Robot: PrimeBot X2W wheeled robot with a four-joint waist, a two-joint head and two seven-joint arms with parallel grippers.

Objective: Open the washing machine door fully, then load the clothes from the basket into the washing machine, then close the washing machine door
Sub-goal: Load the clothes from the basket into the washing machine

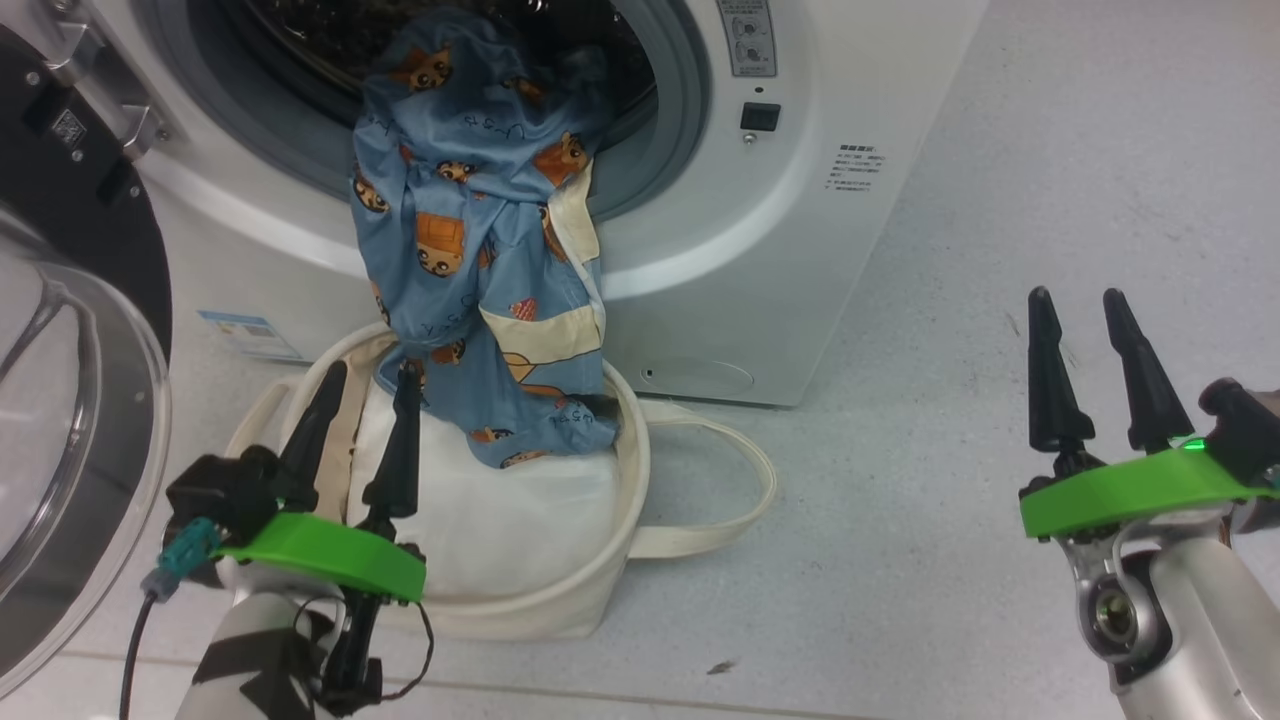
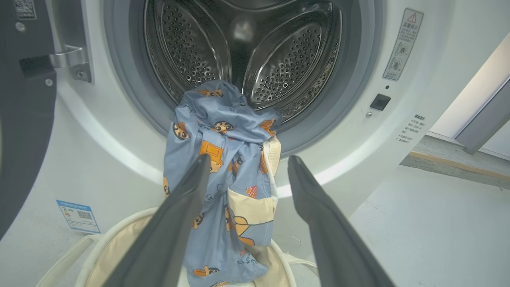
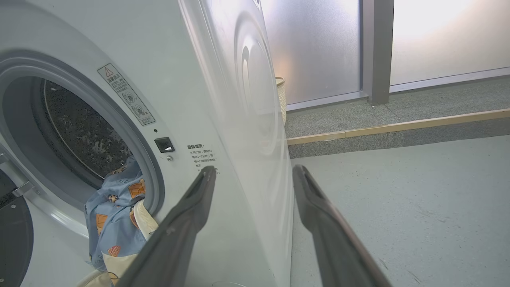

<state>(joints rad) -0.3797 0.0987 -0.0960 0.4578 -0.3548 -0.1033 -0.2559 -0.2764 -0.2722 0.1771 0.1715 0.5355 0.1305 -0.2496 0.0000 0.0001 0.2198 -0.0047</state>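
Clothes (image 1: 470,250) are draped over the washing machine (image 1: 800,250) opening, tail trailing into the basket (image 1: 560,600), so a lift inward is judged needed; both arms' jaws are spread and empty.

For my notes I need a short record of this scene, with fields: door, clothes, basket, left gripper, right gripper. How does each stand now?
door: washing machine door swung open, at the left
clothes: clothes hang from the drum opening down into the basket
basket: basket on the floor before the washing machine, with the clothes' hanging end inside
left gripper: left gripper open, at the basket, pointed at the clothes
right gripper: right gripper open, over the floor, holds nothing
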